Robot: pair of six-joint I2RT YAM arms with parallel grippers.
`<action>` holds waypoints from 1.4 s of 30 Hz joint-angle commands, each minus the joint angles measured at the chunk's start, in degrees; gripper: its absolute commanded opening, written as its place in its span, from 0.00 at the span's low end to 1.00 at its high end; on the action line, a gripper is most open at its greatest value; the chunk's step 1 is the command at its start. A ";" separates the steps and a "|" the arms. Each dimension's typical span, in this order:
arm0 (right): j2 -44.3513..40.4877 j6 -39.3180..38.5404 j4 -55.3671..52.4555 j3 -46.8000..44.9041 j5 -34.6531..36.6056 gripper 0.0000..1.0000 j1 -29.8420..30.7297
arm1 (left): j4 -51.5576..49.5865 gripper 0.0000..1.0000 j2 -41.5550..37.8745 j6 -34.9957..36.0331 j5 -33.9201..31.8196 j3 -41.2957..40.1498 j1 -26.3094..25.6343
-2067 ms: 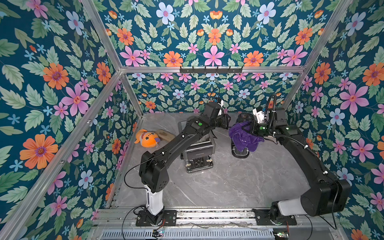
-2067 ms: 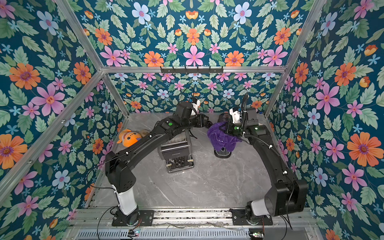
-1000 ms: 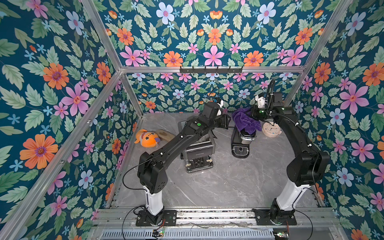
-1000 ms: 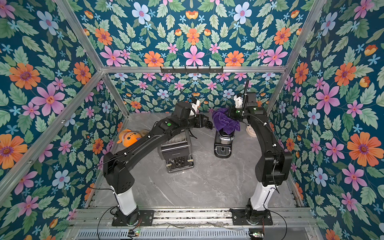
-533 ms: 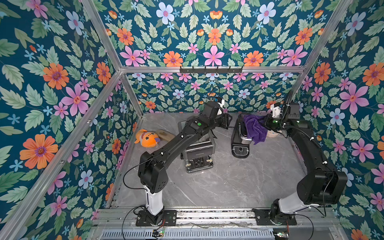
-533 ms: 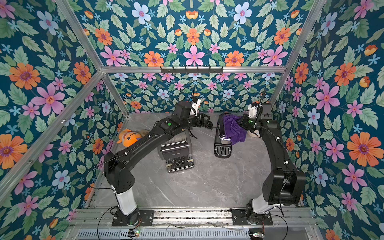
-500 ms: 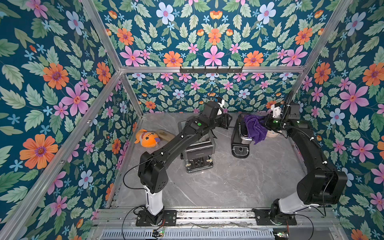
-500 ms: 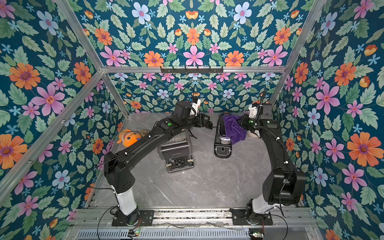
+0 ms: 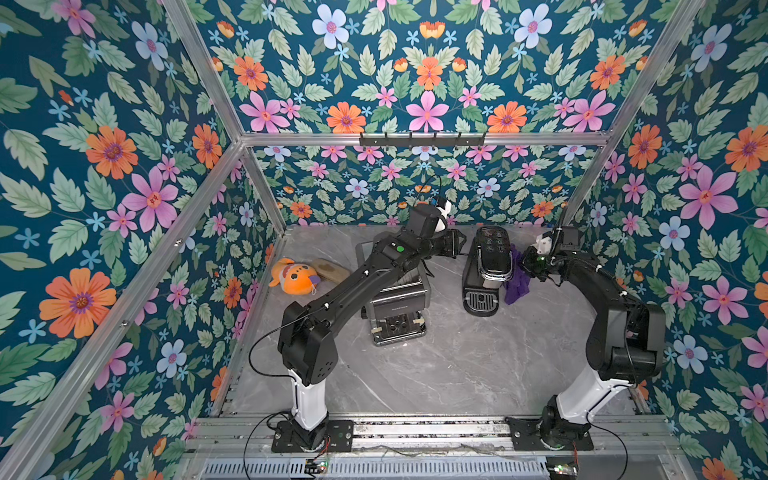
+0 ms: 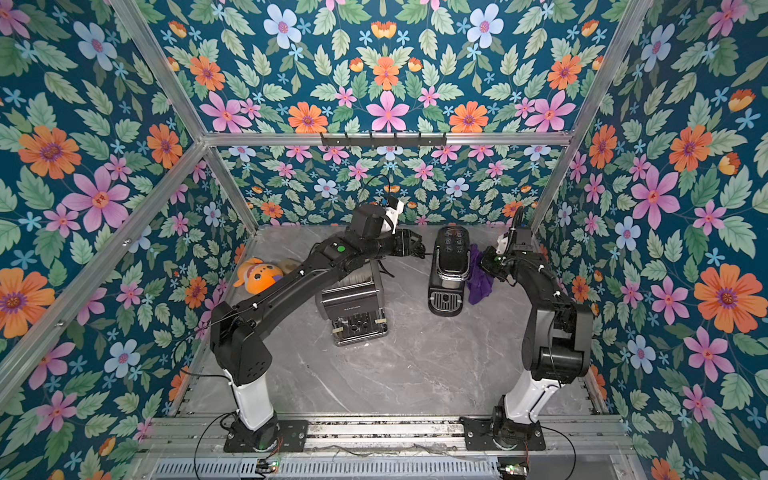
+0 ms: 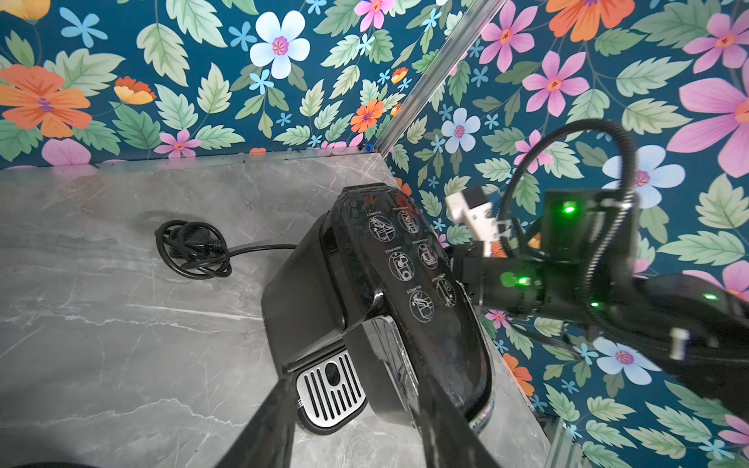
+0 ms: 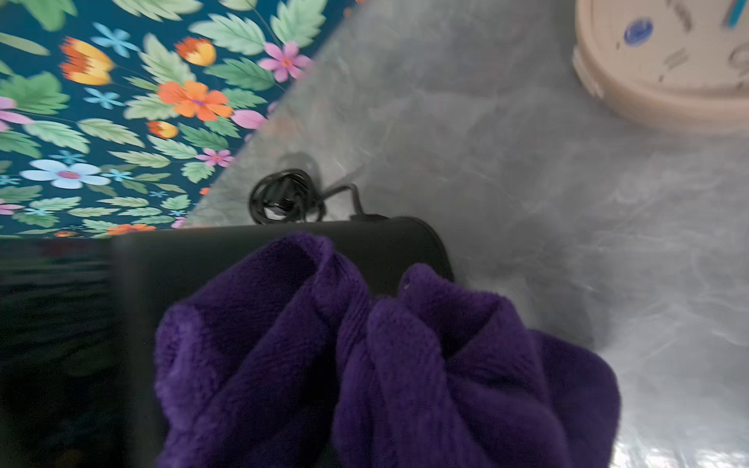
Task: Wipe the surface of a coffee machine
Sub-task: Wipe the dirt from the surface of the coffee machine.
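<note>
Side-wiping, I judge: the right gripper (image 9: 527,266) - jaws clamped on the purple cloth (image 9: 517,286) - holds it against the capsule coffee machine's (image 9: 488,266) right flank. The left gripper (image 9: 455,246), jaws apart and empty, waits just beside the left flank. Next, drag the cloth along that wall - firmly.

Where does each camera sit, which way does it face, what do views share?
Top views: high in front, looking down at the table; both arms whole, right end effector holding purple cloth beside the coffee machine.
Left wrist: on the left arm, facing the machine's top; left end effector in frame, right arm beyond.
Right wrist: on the right arm, facing the machine's side; cloth fills the foreground.
Shared: both wrist views show the coiled cord.
</note>
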 commanded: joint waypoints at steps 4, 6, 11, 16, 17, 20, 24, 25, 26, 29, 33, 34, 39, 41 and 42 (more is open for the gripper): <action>-2.02 -1.89 -3.11 -1.54 -3.95 0.00 0.10 | 0.60 0.50 0.49 -0.33 0.89 1.14 0.07; -4.00 -2.62 -5.38 -1.49 -3.83 0.00 0.08 | 0.66 0.50 0.49 0.29 0.96 1.57 0.08; -13.46 -4.33 -11.61 0.65 -3.57 0.00 0.10 | 1.76 0.50 1.57 1.38 2.10 3.17 0.07; -22.63 -2.39 -10.96 -3.69 -2.79 0.00 0.18 | 1.94 0.50 4.01 0.04 5.12 5.16 0.09; -23.90 -1.86 -10.35 -4.89 -2.71 0.00 0.21 | 1.73 0.50 4.45 -0.24 5.74 5.62 0.05; -26.25 0.35 -7.59 -9.22 -3.71 0.00 0.84 | 1.57 0.50 4.96 -0.62 6.17 5.99 -0.44; -24.90 -0.47 -7.69 -10.80 -3.59 0.00 4.34 | 1.41 0.50 5.65 -1.02 6.13 5.99 -1.14; -24.32 -0.28 -6.98 -11.07 -4.09 0.00 4.85 | 1.24 0.50 5.97 -1.17 6.13 6.05 -1.20; -23.76 0.22 -5.87 -11.27 -4.76 0.00 4.85 | 1.00 0.50 6.32 -1.33 6.17 6.28 -1.26; -21.65 1.49 -2.55 -11.55 -5.76 0.00 4.88 | 0.18 0.50 7.70 -1.78 6.09 7.41 -1.34; -17.36 2.07 1.49 -12.13 -7.63 0.00 4.87 | -0.67 0.50 9.67 -2.39 6.13 9.30 -1.49; -15.96 2.19 2.39 -12.68 -8.35 0.00 4.87 | -0.77 0.50 10.04 -2.53 6.14 9.58 -1.58; -10.35 3.63 7.84 -16.34 -10.19 0.00 4.92 | -1.34 0.50 11.00 -2.84 6.38 9.37 -2.03; -9.17 3.91 8.51 -16.74 -10.93 0.00 4.92 | -1.67 0.50 11.38 -2.94 6.65 9.37 -2.14; -9.05 3.97 8.65 -16.78 -11.27 0.00 4.85 | -1.66 0.50 11.59 -3.02 6.86 9.41 -2.12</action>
